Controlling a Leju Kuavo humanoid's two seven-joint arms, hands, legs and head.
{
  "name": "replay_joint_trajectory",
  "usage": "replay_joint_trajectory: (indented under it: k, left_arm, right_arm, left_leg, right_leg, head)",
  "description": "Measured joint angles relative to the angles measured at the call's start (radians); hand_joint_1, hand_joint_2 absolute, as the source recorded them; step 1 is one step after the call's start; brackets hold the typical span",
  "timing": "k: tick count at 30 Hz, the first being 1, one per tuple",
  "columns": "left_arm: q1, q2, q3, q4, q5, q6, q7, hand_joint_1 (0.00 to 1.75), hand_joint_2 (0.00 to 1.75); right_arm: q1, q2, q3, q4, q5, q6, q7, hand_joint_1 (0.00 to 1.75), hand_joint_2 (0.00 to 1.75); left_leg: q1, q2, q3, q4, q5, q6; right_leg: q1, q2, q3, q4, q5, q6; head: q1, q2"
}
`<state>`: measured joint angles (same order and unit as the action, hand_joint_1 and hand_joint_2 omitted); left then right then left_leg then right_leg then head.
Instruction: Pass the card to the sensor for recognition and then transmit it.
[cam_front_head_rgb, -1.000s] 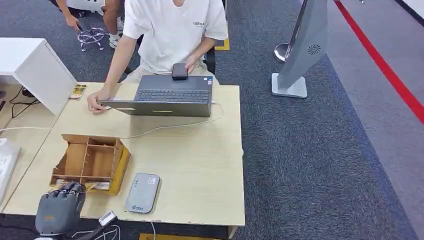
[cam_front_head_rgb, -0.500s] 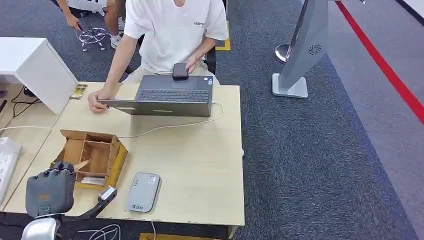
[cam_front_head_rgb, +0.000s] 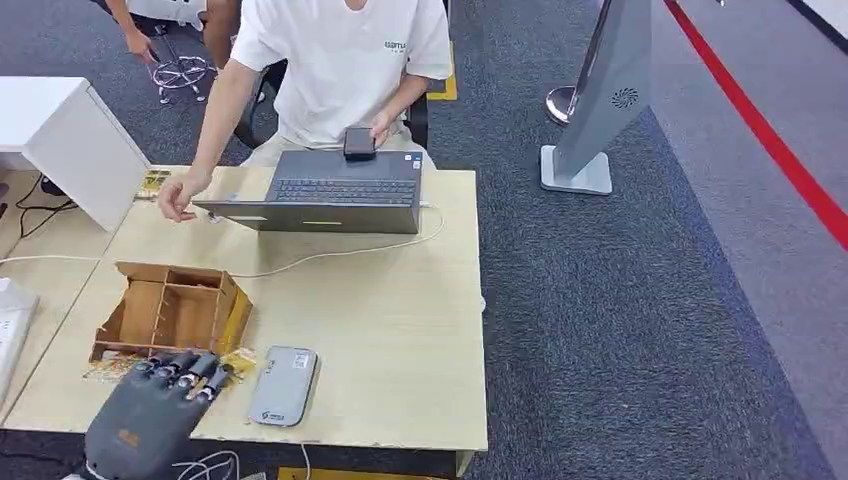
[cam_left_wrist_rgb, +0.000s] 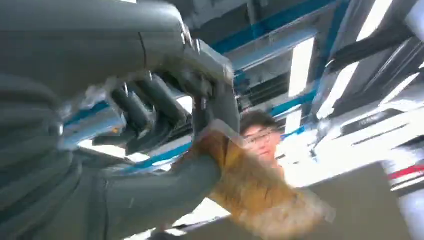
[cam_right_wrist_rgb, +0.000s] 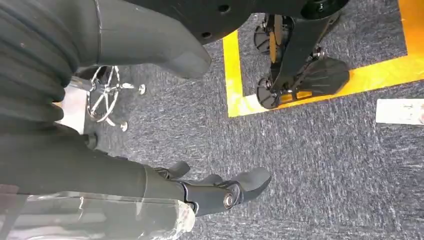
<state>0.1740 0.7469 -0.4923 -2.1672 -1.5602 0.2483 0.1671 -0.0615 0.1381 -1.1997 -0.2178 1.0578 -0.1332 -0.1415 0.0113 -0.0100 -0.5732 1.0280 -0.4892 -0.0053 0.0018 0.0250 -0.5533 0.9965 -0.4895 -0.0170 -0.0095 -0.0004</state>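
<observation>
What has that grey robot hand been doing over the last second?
The left hand drew back from the wooden box and now holds a yellowish card, its fingers beside the grey sensor. The seated person's hand lifted slightly off the table. Laptop and sensor stayed put.

Even overhead light is falling softly across the desk (cam_front_head_rgb: 400, 330) with barely any shadow, while ceiling lamps (cam_left_wrist_rgb: 300, 65) are glaring white and motion blur is smearing the left hand (cam_left_wrist_rgb: 150, 110) and its card (cam_left_wrist_rgb: 255, 195).
</observation>
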Motion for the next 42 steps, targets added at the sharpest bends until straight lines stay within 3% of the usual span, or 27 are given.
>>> replay_joint_trajectory:
  k: [2, 4, 5, 6, 9, 12, 14, 17, 24, 25, 27, 33, 34, 42]
  left_arm:
    - [0.013, -0.042, 0.055, -0.004, 0.005, -0.004, -0.017, 1.75, 1.75]
    - [-0.027, -0.092, 0.105, 0.002, 0.033, -0.065, -0.028, 1.75, 1.75]
    - [-0.120, -0.145, 0.156, 0.043, 0.062, -0.132, -0.034, 1.75, 1.75]
    - [-0.176, -0.179, 0.188, 0.091, 0.054, -0.153, -0.032, 1.75, 1.75]
    - [-0.340, -0.249, 0.258, 0.284, 0.007, -0.124, -0.016, 1.75, 1.75]
    - [-0.460, -0.280, 0.310, 0.490, 0.000, -0.048, -0.017, 1.75, 1.75]
    - [-0.495, -0.297, 0.328, 0.566, 0.000, -0.027, -0.018, 1.75, 1.75]
    - [-0.521, -0.315, 0.339, 0.630, 0.000, -0.029, -0.016, 1.75, 1.75]
    - [-0.536, -0.327, 0.345, 0.668, 0.000, -0.033, -0.007, 1.75, 1.75]
    - [-0.541, -0.331, 0.346, 0.688, 0.000, -0.034, 0.008, 1.75, 1.75]
    - [-0.591, -0.357, 0.357, 0.831, 0.000, 0.029, 0.028, 1.75, 1.75]
    - [-0.625, -0.376, 0.358, 0.914, 0.000, 0.037, 0.036, 1.75, 1.75]
    - [-0.628, -0.379, 0.358, 0.923, 0.000, 0.037, 0.036, 0.00, 1.75]
    - [-0.617, -0.413, 0.435, 0.943, 0.021, 0.076, -0.042, 0.00, 1.75]
  right_arm:
    - [0.000, 0.000, 0.000, 0.000, 0.009, 0.000, 0.000, 0.00, 1.75]
    - [0.002, 0.000, 0.001, 0.000, 0.034, 0.004, -0.002, 0.00, 1.75]
    - [0.002, 0.000, 0.007, 0.000, 0.061, 0.010, -0.006, 0.00, 1.75]
    - [-0.001, 0.000, 0.013, 0.000, 0.079, 0.015, -0.010, 0.00, 1.75]
    - [-0.008, 0.000, 0.038, 0.001, 0.120, 0.022, -0.012, 0.00, 1.75]
    - [-0.009, 0.000, 0.059, 0.002, 0.137, 0.021, -0.011, 0.00, 1.75]
    - [-0.008, 0.000, 0.064, 0.002, 0.139, 0.021, -0.011, 0.00, 1.75]
    - [-0.008, 0.000, 0.072, 0.003, 0.139, 0.021, -0.011, 0.00, 1.75]
    - [-0.008, 0.000, 0.079, 0.004, 0.140, 0.021, -0.011, 0.00, 1.75]
    - [-0.008, 0.000, 0.082, 0.005, 0.145, 0.021, -0.011, 0.00, 1.75]
    - [-0.009, 0.000, 0.092, 0.009, 0.161, 0.021, 0.000, 0.00, 1.75]
    - [-0.008, 0.000, 0.103, 0.011, 0.164, 0.021, 0.001, 0.00, 1.75]
    - [-0.008, 0.000, 0.103, 0.011, 0.164, 0.021, 0.001, 0.00, 1.75]
    - [-0.008, 0.000, 0.107, 0.011, 0.172, 0.019, 0.001, 0.00, 1.75]
  left_leg:
    - [0.000, 0.000, 0.001, 0.000, 0.000, 0.000]
    - [0.000, -0.003, 0.000, 0.000, 0.000, 0.000]
    - [0.000, -0.010, -0.001, 0.000, 0.003, 0.002]
    - [0.000, -0.012, -0.001, 0.000, 0.003, 0.001]
    - [0.000, -0.011, -0.001, 0.000, 0.007, 0.000]
    - [0.000, -0.008, -0.001, 0.000, 0.008, -0.001]
    - [0.000, -0.006, -0.001, 0.000, 0.008, -0.001]
    - [0.000, -0.006, -0.001, 0.000, 0.007, -0.001]
    - [0.000, -0.005, -0.002, 0.000, 0.007, -0.001]
    - [0.000, -0.004, -0.003, 0.000, 0.007, -0.001]
    - [0.000, -0.004, -0.004, 0.000, 0.007, -0.001]
    - [0.000, -0.004, -0.004, 0.000, 0.007, -0.001]
    - [0.000, -0.004, -0.004, 0.000, 0.007, -0.001]
    - [0.000, -0.004, -0.005, 0.000, 0.007, -0.001]
  right_leg:
    - [-0.001, 0.000, 0.000, 0.000, 0.000, 0.000]
    - [-0.001, -0.004, -0.002, -0.001, 0.000, 0.001]
    - [-0.001, -0.010, -0.002, -0.001, 0.000, 0.001]
    - [-0.001, -0.011, -0.001, -0.001, 0.000, 0.001]
    - [0.000, -0.011, 0.001, 0.000, 0.003, -0.001]
    - [0.000, -0.008, 0.000, 0.002, 0.006, -0.001]
    - [0.000, -0.005, -0.001, 0.002, 0.006, -0.001]
    - [0.000, -0.004, -0.002, 0.002, 0.006, -0.001]
    - [0.000, -0.004, -0.002, 0.001, 0.005, -0.001]
    - [0.000, -0.003, -0.004, 0.001, 0.005, -0.001]
    - [0.000, -0.003, -0.005, 0.001, 0.005, -0.001]
    - [0.000, -0.003, -0.005, 0.002, 0.005, -0.001]
    - [0.000, -0.003, -0.005, 0.001, 0.005, -0.001]
    - [0.000, -0.003, -0.005, 0.001, 0.005, -0.001]
  head:
    - [-0.003, 0.000]
    - [-0.003, 0.000]
    - [-0.002, 0.000]
    - [-0.002, 0.000]
    - [-0.002, 0.000]
    - [-0.003, 0.000]
    - [-0.003, 0.000]
    - [-0.003, 0.000]
    - [-0.003, 0.000]
    - [-0.003, 0.000]
    - [-0.003, 0.000]
    - [-0.003, 0.000]
    - [-0.003, 0.000]
    - [-0.003, 0.000]
